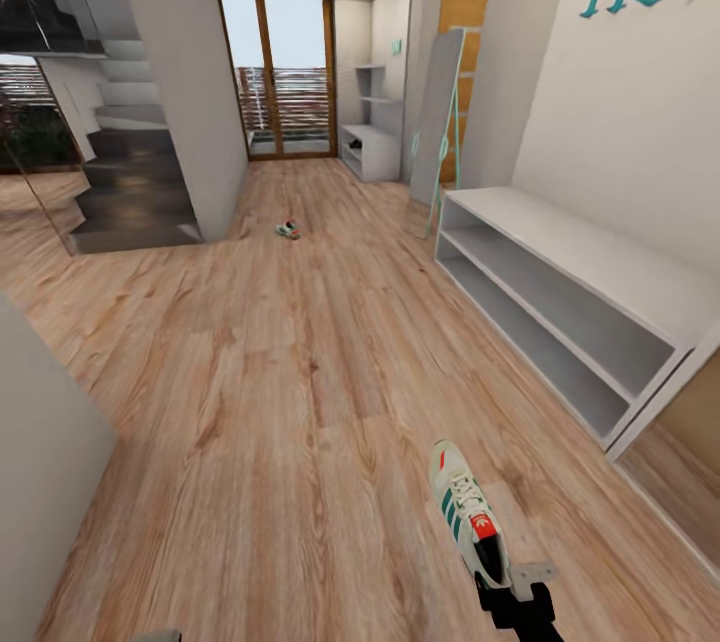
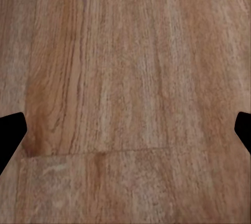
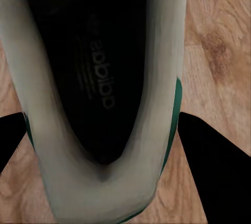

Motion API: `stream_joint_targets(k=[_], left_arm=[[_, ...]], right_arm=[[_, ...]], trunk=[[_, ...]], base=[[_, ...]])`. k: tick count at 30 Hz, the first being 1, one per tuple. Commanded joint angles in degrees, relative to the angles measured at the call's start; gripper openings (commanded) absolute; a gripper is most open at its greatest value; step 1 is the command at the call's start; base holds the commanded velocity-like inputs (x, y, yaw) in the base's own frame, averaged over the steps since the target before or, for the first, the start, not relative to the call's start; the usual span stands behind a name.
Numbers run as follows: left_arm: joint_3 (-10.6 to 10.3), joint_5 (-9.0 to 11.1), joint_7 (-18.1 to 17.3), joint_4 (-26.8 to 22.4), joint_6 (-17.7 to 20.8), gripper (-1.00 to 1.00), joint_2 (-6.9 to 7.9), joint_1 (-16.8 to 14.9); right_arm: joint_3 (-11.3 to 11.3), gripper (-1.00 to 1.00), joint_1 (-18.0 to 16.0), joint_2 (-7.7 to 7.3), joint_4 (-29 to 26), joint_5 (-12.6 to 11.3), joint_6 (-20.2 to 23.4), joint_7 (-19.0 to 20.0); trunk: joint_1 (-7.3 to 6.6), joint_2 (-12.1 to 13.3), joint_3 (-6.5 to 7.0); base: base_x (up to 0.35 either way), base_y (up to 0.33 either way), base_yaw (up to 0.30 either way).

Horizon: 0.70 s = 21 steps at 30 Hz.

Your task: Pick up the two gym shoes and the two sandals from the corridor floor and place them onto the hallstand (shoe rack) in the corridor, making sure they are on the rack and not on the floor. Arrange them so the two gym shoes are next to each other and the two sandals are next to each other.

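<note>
A white gym shoe (image 1: 468, 514) with green stripes and a red-orange tongue patch sits at the lower centre-right of the head view, held at its heel by the right hand (image 1: 515, 577), whose dark body rises from the bottom edge. In the right wrist view the shoe's opening (image 3: 99, 77) lies between the two dark fingers (image 3: 209, 171), which press in against its heel walls, so the hand is narrowed on the shoe. Whether the shoe is lifted clear of the corridor floor (image 1: 300, 402) or just resting on it cannot be told from these pictures.

The second gym shoe (image 1: 289, 230) lies small on the floor in the upper middle of the frame, well apart from the first, near the foot of the stairs (image 1: 130, 192). The sandals cannot be made out.

The hallstand (image 1: 560, 302) runs along the right side of the frame, its top surface and two open shelves bare. A leaning mirror (image 1: 437, 122) stands just beyond its far end.

The left hand (image 2: 125, 130) looks down at bare planks, its dark fingertips (image 2: 10, 135) at the frame's edges, spread wide and holding nothing.

As a judgement, the task is under way: one shoe is in grasp, and the second gym shoe remains to fetch.
</note>
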Motion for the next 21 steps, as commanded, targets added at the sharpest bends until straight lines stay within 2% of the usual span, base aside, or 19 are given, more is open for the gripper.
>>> stream_joint_targets(k=[1, 15, 21], left_arm=[[0.5, -0.2, -0.5, 0.0, -0.2, 1.0, -0.03, -0.1], [0.6, -0.1, -0.5, 0.0, -0.2, 1.0, -0.03, -0.1], [0.6, -0.1, -0.5, 0.0, -0.2, 1.0, -0.03, -0.1]], right_arm=[[0.2, -1.0, 0.0, -0.02, 0.0, 0.3, -0.1, -0.2], [0.2, -1.0, 0.0, -0.01, 0.0, 0.3, -0.1, -0.2], [0.2, -1.0, 0.0, -0.08, 0.0, 0.3, -0.1, -0.2]], trunk=[[0.03, 0.0, 0.03], [0.03, 0.0, 1.05], [0.03, 0.0, 1.1]], base=[[0.336, -0.142, 0.163], [0.336, -0.143, 0.161], [0.336, -0.134, 0.022]])
